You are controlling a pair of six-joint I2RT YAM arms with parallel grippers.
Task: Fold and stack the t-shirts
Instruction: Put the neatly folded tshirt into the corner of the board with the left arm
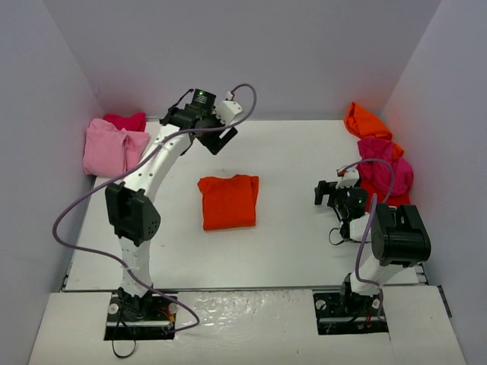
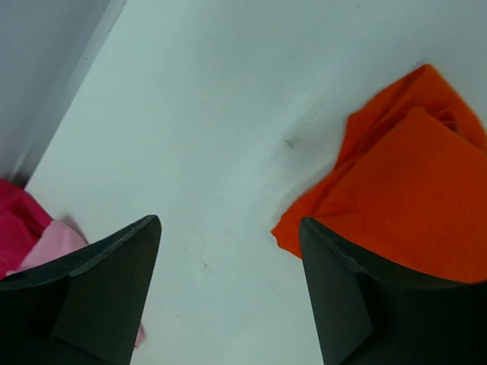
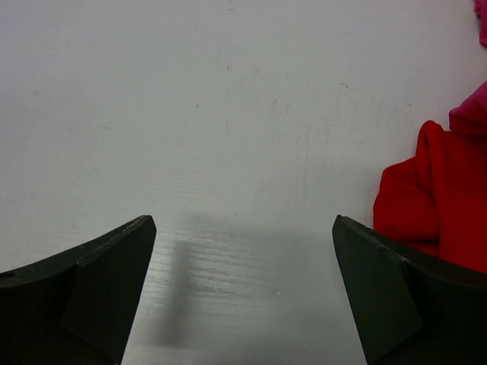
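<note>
At the centre of the tabletop (image 1: 304,152), one orange-red t-shirt (image 1: 228,201) is seen folded into a neat rectangle. At the left edge of the top view, a light pink t-shirt (image 1: 114,148) and a magenta t-shirt (image 1: 125,120) are piled together. At the right edge, a heap of t-shirts (image 1: 384,171) in orange, magenta and red is left unfolded, so the task is judged partly done. The left gripper (image 1: 219,141) and the right gripper (image 1: 321,194) are both spread wide, with nothing gripped. No writing or brand can be read.

Matt cloth t-shirts (image 1: 228,201); smooth table (image 1: 297,152).
</note>
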